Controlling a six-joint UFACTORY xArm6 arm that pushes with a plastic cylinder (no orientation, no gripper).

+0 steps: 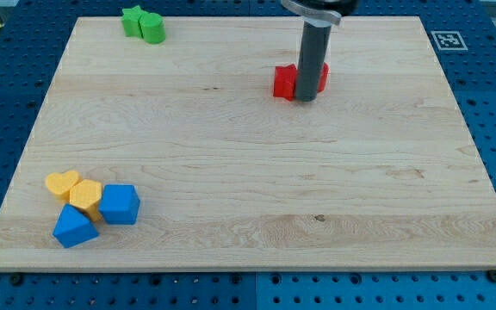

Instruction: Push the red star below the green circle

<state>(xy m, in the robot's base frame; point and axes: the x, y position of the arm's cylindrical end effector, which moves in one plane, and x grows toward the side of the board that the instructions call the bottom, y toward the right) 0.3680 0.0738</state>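
No hand on this rig, just my tip planted right in front of the red star, at its right edge, another red block poking out on the tip's right. Sitting upper centre of the table, well apart from the green circle up at top left, touching a green star. Bottom left: yellow heart, yellow block, blue cube, blue triangle-ish block, all bunched together.
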